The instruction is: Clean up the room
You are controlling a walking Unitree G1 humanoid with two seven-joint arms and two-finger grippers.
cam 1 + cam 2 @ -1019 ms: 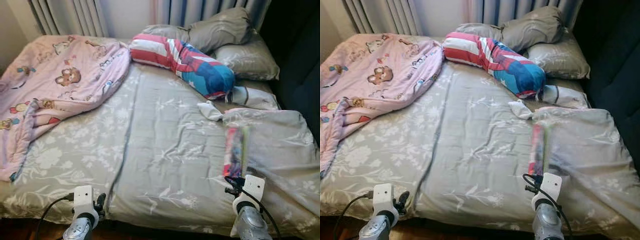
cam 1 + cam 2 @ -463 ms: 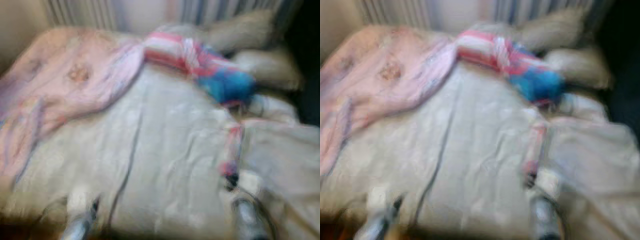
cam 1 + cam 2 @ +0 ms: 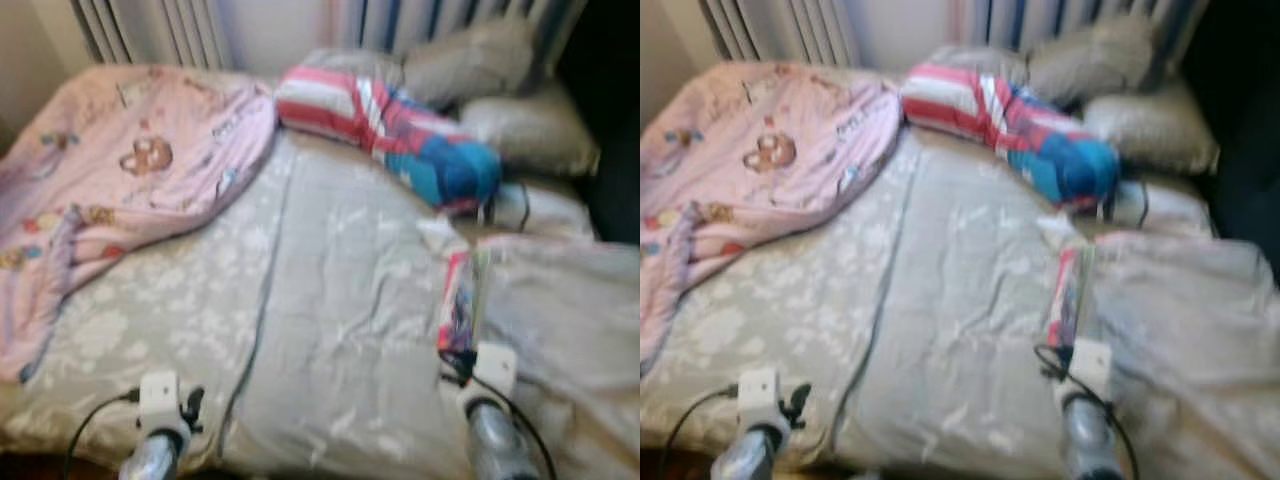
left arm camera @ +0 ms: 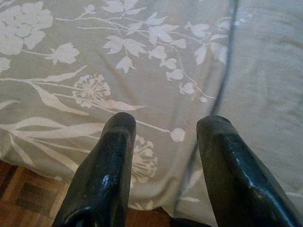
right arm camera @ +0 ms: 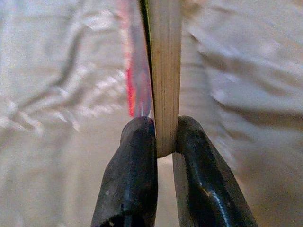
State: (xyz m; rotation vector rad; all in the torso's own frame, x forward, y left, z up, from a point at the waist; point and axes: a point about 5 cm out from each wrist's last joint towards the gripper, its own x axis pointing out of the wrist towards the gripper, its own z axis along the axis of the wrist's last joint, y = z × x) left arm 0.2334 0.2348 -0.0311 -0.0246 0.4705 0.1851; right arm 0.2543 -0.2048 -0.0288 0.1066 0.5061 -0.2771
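The view has shifted, so the camera moved; the bed (image 3: pixel 330 330) lies as before. The book (image 3: pixel 462 303), at 4 o'clock, stays pinched in the right gripper (image 5: pixel 163 142): carried, not yet stowed. The left gripper (image 4: pixel 165 137) hangs open, empty.

We face a bed (image 3: pixel 110 430) covered by a grey sheet (image 3: pixel 340 330) printed with pale flowers and leaves. On its far left corner we see a pink blanket (image 3: pixel 120 190) with cartoon bears, rumpled and trailing towards the near edge. A long bolster (image 3: pixel 390 125), striped red and white with a blue end, lies slantwise across the head of the bed. Two grey pillows (image 3: pixel 470 65) are stacked behind it, by the striped curtains (image 3: pixel 150 30). Below the sheet's hem we make out wooden flooring (image 4: pixel 28 198).
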